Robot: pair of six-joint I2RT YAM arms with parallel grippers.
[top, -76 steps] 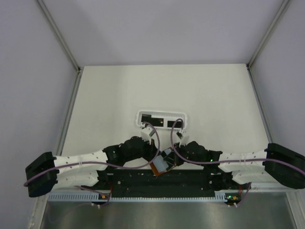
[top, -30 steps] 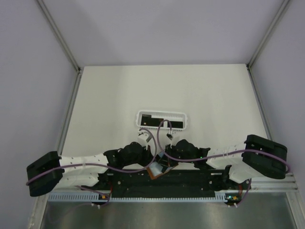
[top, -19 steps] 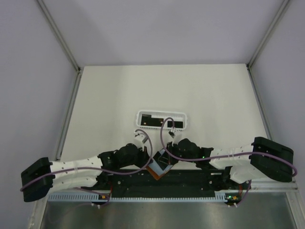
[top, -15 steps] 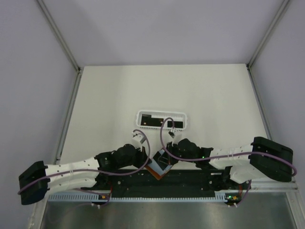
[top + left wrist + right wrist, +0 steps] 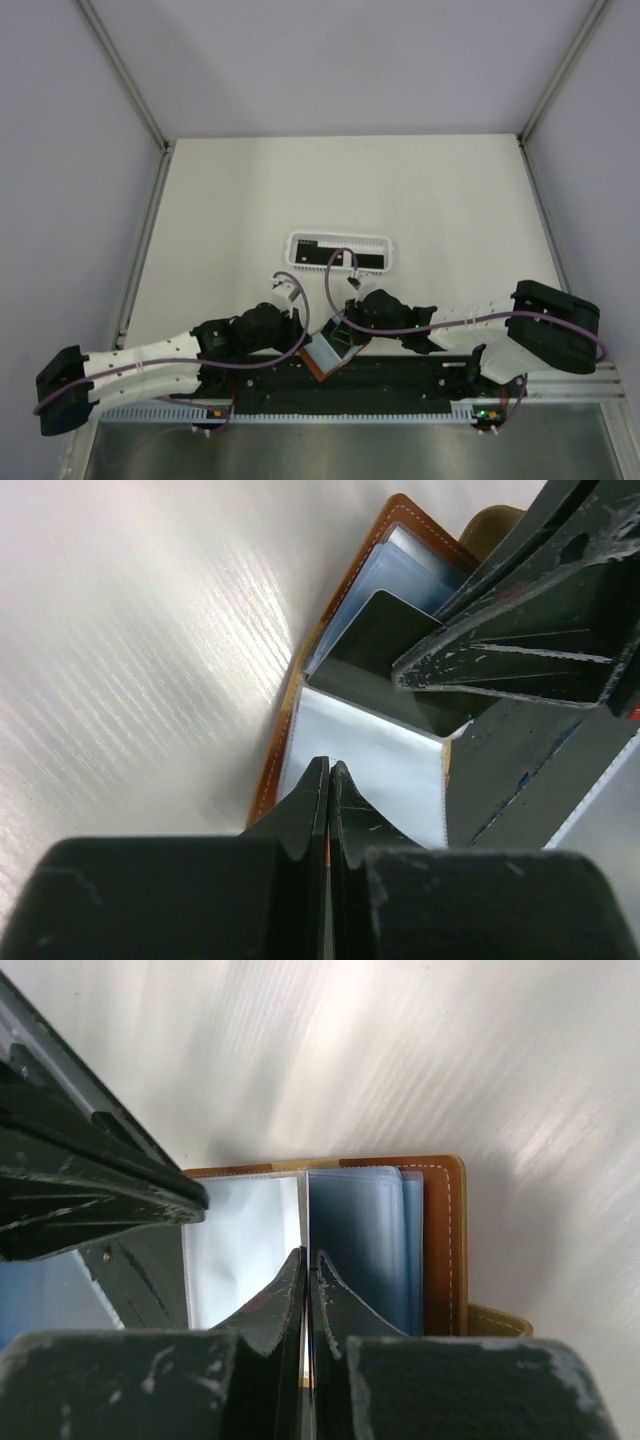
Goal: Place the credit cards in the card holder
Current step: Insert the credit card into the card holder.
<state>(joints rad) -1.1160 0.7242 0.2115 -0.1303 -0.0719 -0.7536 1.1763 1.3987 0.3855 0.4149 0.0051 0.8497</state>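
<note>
The brown card holder (image 5: 322,353) lies open at the near table edge between both arms, its clear and bluish pockets (image 5: 360,1240) facing up. My left gripper (image 5: 330,768) is shut over the holder's clear pocket. My right gripper (image 5: 306,1256) is shut on a thin black credit card (image 5: 385,665), held edge-on over the holder's middle fold, its lower end against the pockets. From above, the left gripper (image 5: 304,342) and right gripper (image 5: 345,327) sit almost tip to tip. More black credit cards (image 5: 318,243) lie in the white basket.
The white slotted basket (image 5: 290,252) stands at mid-table just beyond the grippers. The black rail and cable tray (image 5: 400,375) run in front of and under the holder at the near edge. Metal frame posts line both sides of the table.
Both grippers and the card holder have shifted slightly left and nearer. The left arm has swung lower and the right elbow has moved in. Both grips are unchanged.
</note>
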